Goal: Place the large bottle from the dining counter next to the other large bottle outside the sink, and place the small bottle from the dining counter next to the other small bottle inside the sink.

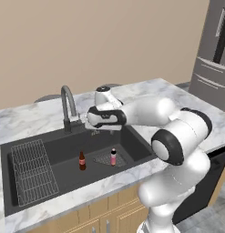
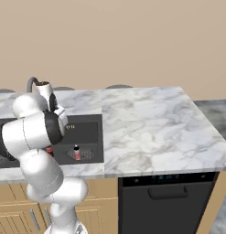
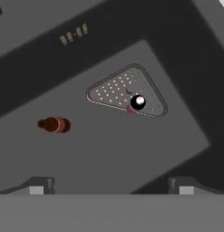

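Brown glass or plastic, the small bottle [image 1: 82, 160] stood upright on the sink [image 1: 23, 189] floor, near the other small bottle [image 1: 113, 157] on the drain plate, and you would have found it light, stiff, slick and easily tipped, best pinched at its labelled body. Farther up, your pincer [image 1: 94, 132] hung spread and empty above the basin.

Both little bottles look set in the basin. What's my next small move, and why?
Probably lift the claw straight up out of the sink. It is open and holds nothing, and the small brown bottle stands upright beside the pink bottle, apart from it.
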Tool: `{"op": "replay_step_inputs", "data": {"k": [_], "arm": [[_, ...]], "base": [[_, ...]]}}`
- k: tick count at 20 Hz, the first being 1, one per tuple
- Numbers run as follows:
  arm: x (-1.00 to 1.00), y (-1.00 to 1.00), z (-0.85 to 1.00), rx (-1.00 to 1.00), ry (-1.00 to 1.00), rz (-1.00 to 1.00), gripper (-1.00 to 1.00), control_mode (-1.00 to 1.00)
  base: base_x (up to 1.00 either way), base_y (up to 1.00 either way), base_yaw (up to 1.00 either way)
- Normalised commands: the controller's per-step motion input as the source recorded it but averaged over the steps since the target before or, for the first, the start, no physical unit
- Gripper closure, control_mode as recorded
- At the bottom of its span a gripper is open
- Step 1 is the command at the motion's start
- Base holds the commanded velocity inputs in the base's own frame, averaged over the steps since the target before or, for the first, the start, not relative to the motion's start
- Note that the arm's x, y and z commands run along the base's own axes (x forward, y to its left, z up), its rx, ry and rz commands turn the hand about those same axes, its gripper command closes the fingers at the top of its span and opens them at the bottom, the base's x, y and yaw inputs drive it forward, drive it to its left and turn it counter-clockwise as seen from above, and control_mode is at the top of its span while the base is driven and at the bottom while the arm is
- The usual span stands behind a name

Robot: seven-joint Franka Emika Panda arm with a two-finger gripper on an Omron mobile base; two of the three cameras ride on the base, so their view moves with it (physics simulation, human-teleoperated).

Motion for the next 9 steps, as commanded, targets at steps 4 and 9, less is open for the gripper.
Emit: {"op": "replay_step_inputs", "data": {"k": [4, 9], "arm": [[-0.3, -0.56, 0.49, 0.0, -0.07, 0.0, -1.0, -1.0], [-0.31, -0.26, 0.67, 0.0, -0.06, 0.0, -1.0, -1.0]], "base": [[0.0, 0.0, 0.0], [0.0, 0.0, 0.0]]}}
